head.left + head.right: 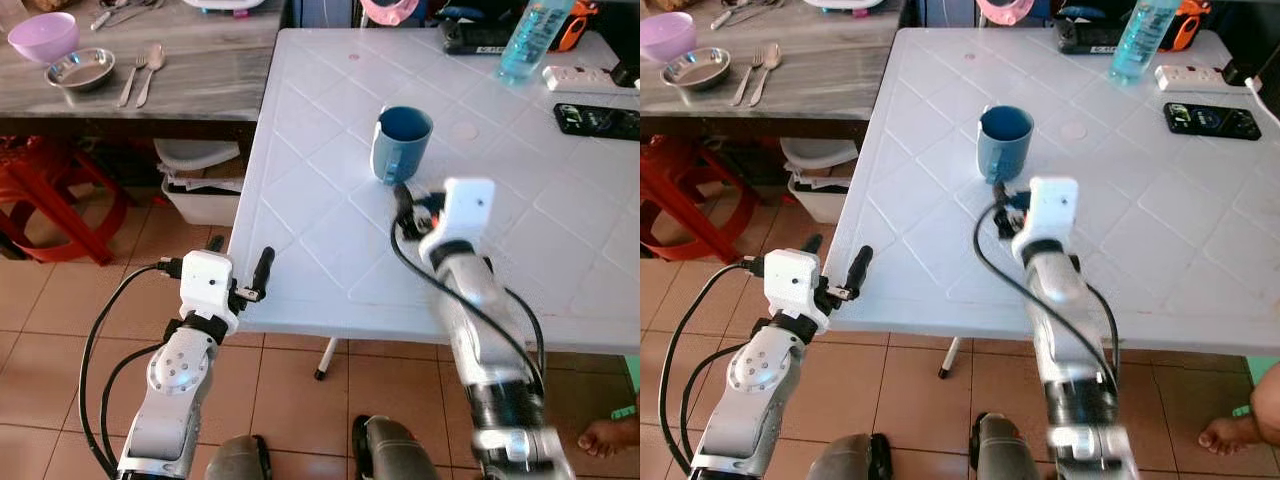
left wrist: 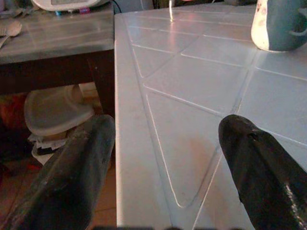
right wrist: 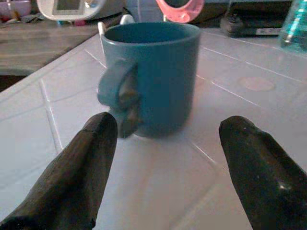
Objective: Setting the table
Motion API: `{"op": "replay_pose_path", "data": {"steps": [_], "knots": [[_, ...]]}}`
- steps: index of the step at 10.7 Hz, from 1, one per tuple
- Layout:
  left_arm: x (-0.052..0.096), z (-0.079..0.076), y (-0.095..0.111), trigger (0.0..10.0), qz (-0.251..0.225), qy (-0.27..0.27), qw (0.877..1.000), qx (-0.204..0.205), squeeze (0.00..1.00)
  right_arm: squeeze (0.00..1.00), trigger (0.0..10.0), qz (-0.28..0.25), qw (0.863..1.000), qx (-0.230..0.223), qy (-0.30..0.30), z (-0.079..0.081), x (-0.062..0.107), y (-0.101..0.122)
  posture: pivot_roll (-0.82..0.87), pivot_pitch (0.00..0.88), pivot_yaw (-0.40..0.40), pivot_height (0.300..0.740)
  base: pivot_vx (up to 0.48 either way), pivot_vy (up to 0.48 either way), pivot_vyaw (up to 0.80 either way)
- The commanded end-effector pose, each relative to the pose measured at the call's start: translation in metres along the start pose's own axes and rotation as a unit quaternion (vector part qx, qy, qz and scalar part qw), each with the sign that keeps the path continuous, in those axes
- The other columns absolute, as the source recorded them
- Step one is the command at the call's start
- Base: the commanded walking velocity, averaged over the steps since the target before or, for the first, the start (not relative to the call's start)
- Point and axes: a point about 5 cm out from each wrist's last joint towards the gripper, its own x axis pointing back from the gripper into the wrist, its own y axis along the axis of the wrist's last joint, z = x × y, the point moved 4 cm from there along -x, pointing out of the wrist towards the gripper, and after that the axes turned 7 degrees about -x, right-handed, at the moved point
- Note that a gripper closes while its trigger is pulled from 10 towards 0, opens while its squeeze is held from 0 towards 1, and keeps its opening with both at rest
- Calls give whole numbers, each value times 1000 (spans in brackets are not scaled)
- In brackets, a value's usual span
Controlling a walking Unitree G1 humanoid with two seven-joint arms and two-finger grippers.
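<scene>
A blue mug (image 1: 401, 143) stood upright on the white counter (image 1: 300, 240), handle turned toward the robot, and it was the one piece of tableware on that surface; the right pincer (image 3: 163, 158) hovered just short of it with its two black fingers spread apart, nothing between them, the mug's handle (image 3: 119, 98) lying just beyond the fingertips — apart, not touching. The left pincer (image 2: 158, 172) hung at the near corner of the same counter, fingers likewise spread and empty, one finger (image 2: 72, 167) over the floor side of the edge and the other above the surface. Most of the setting looked still to be done: on the grey side counter (image 1: 200, 60) to the robot's left sat a purple bowl (image 1: 43, 36), a small steel dish (image 1: 79, 68), a fork (image 1: 131, 78) and a spoon (image 1: 151, 68), none of them yet brought across. The far end of the white counter carried things that seemed to have no part in the meal — a water bottle (image 1: 534, 36), a power strip (image 1: 588, 76) and a dark phone (image 1: 596, 120); so I judged the task to be at an early stage, with the mug placed or about to be adjusted and the rest waiting.
</scene>
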Motion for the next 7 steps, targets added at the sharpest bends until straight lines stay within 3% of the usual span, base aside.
{"op": "replay_pose_path", "data": {"steps": [1,5,7], "knots": [[2,2,0,10000,5,4,1000,-6,0,0,10000,11,1000,3,15,6,-4,-2,-16,199,43,740,0,0,0],[4,2,0,10000,10,2,1000,-8,0,0,10000,11,999,-9,41,25,-15,3,-6,220,43,740,0,0,0],[4,1,0,10000,10,1,1000,-8,0,0,10000,6,999,-11,40,25,-17,5,-5,223,44,740,0,0,0]]}}
